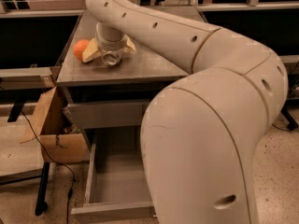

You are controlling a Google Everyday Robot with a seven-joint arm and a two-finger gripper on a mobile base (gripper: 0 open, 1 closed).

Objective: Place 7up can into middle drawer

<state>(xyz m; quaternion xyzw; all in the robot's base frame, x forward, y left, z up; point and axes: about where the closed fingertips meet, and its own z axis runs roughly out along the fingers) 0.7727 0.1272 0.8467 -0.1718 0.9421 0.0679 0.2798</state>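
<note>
Can on top, drawer open below

The gripper (110,53) is down on the cabinet top (149,66), right over the can (112,59). Its tan fingers (91,53) are spread apart, one on each side of the can, so it is open and not squeezing. The can lies on its side with its round end facing us. The orange (79,48) sits just beside it, touching one finger. The can is on the top, not in the drawer (114,171). The drawer is pulled out at the bottom. You can see its grey floor and walls, but the big white arm (210,125) hides its right part. The shut drawer front (107,113) is above it. A cardboard box (49,125) stands by the cabinet, and I cannot tell what is in it.
</note>
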